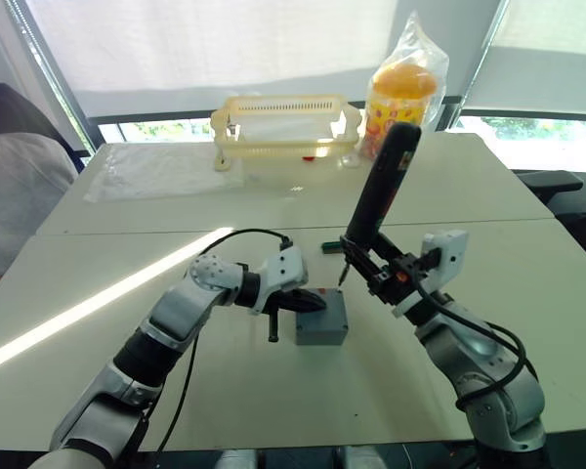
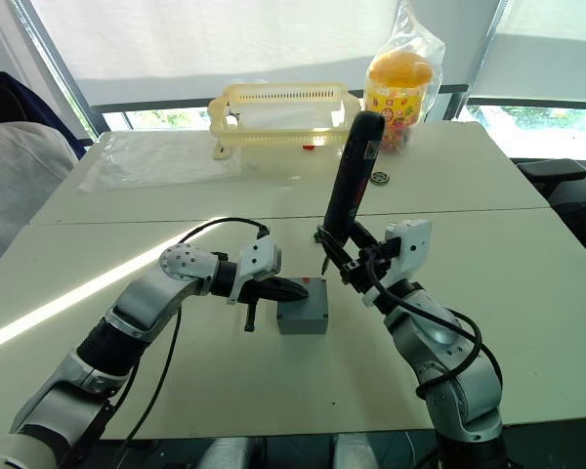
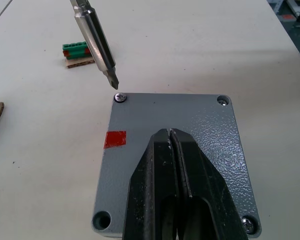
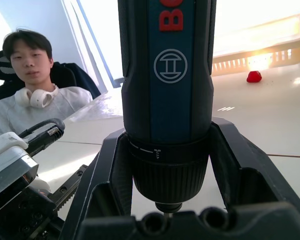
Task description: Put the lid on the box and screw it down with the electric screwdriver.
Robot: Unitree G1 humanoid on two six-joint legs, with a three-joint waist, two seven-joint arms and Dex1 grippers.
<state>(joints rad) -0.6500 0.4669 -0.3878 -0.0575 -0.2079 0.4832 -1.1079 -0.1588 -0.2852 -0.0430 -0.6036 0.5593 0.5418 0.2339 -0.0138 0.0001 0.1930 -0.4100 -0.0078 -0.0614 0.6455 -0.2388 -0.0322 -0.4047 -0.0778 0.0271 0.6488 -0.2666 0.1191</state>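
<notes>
Grey lid (image 3: 190,125) seated on box (image 1: 321,327) mid-worktop, pinned under left tool (image 3: 172,150) — fingers together. Right tool (image 1: 383,277) clamped on electric screwdriver (image 1: 381,186) — bit best dropped squarely into far-right screw.

We read red letters "BO", cut off by the upper frame edge, on the electric screwdriver (image 4: 166,75); below them sits a round emblem enclosing an H-like sign. We find no other legible text.
</notes>
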